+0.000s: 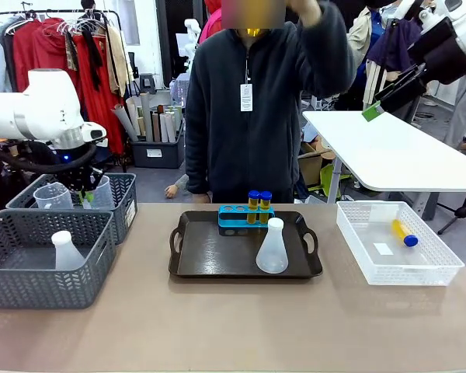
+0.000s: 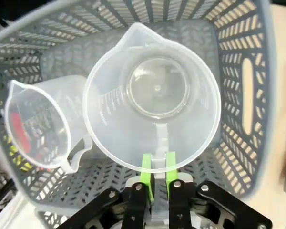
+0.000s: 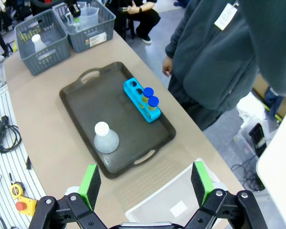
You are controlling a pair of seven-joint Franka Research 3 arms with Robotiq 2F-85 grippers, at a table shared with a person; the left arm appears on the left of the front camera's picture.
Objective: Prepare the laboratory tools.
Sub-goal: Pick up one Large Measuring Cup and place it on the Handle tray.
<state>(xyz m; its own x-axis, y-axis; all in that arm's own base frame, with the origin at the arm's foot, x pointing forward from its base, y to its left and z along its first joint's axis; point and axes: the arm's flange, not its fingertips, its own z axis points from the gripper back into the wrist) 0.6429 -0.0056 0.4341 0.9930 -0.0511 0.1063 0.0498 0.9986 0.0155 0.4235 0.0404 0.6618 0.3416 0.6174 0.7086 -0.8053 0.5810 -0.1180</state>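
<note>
Left hand (image 2: 155,172), lower middle of frame, grips the measuring beaker (image 2: 152,95) tight by its handle; I fear it pivots and knocks the basket (image 2: 250,90) wall.

The tan table (image 1: 217,326) carries two grey baskets (image 1: 31,284) at its left, a dark tray (image 1: 217,273) mid-table and a white basket (image 1: 443,273) at its right.

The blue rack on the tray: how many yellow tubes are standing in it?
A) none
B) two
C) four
B: two yellow tubes with blue caps stand side by side at one end of the blue rack on the tray, and the rack's other holes are empty.
</note>
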